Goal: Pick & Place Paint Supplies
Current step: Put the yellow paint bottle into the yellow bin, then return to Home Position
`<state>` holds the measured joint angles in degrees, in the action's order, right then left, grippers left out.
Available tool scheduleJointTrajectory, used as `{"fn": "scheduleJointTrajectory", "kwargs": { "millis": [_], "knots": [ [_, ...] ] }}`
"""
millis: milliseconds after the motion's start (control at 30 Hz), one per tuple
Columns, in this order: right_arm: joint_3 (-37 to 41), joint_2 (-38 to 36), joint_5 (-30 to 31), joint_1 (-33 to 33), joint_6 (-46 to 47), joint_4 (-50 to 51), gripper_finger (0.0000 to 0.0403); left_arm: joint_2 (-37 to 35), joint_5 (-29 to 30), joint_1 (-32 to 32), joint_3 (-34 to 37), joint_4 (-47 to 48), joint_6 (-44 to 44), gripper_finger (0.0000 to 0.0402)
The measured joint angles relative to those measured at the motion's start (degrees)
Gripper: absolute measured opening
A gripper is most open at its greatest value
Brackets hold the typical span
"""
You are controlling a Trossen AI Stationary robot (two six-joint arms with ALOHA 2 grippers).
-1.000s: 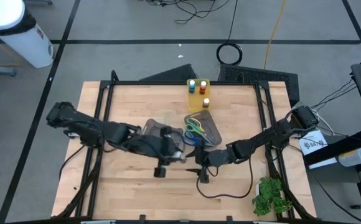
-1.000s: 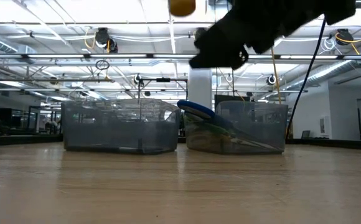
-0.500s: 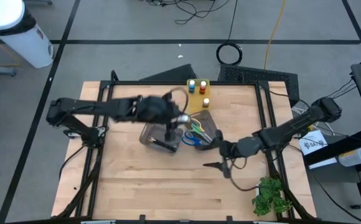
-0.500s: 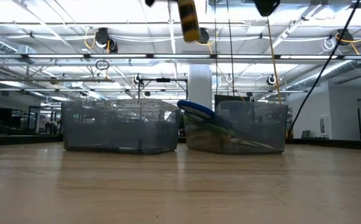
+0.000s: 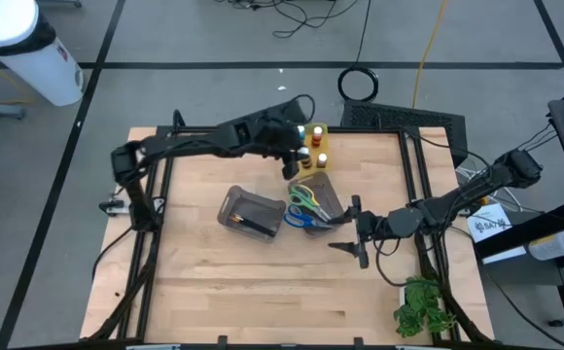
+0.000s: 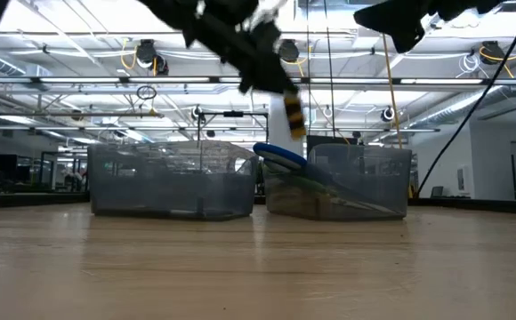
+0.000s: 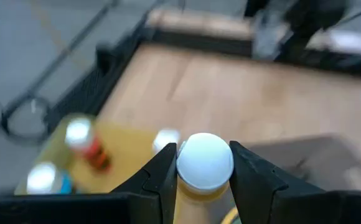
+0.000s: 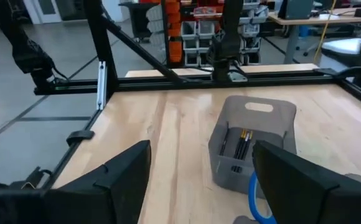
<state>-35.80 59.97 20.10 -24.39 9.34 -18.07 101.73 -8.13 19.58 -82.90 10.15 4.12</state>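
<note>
Wooden tabletop: my left gripper [image 7: 204, 177] clamps a pale-capped pot [image 7: 205, 160] upright, just above the yellow tray [image 5: 310, 146]; my right gripper [image 5: 357, 231], fingers wide, waits beside the scissors bin [image 5: 327, 205].

The left arm reaches across the far part of the wooden table [image 5: 214, 282], and the left gripper [image 5: 297, 160] hangs just beside the yellow bin [image 5: 312, 127]. In this bin stand 3 pots: a blue pot [image 5: 301, 131], an orange-red pot [image 5: 318, 137] and a pale-capped pot [image 5: 322, 160]. Near the middle sit 2 grey bins. One grey bin [image 5: 250, 211] holds thin dark brushes [image 5: 253, 224], the other (right next to it) holds scissors [image 5: 304, 202] with green, yellow and blue handles. The right gripper [image 5: 356, 233] is high over the table near this second bin. A leafy plant sprig [image 5: 420, 305] lies at the near right corner.
</note>
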Motion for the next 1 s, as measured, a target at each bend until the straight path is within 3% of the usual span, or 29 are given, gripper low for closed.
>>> {"fn": "scheduleJointTrajectory", "kwargs": {
  "millis": [267,667,733,867,1000],
  "knots": [
    [1.58,-0.36,-0.39,1.43,-0.17,-0.84,0.0263,7.38,-3.18,6.26,-0.06,-1.51,-3.19,0.0123],
    [1.56,-0.34,-0.41,1.93,-0.61,-0.67,0.0263,12.56,-2.73,4.78,0.03,-0.05,-0.35,0.0123],
    [1.58,-0.34,-0.42,1.93,-0.61,-0.69,0.0263,12.66,-0.29,4.18,0.03,0.18,-0.37,0.0123],
    [1.56,-0.34,-0.44,1.93,-0.63,-0.69,0.0263,12.75,4.05,3.26,0.03,0.57,-0.36,0.0184],
    [1.56,-0.33,-0.46,1.93,-0.63,-0.49,0.0263,11.96,4.57,2.41,0.00,0.41,-3.03,0.0255]
  ]
}}
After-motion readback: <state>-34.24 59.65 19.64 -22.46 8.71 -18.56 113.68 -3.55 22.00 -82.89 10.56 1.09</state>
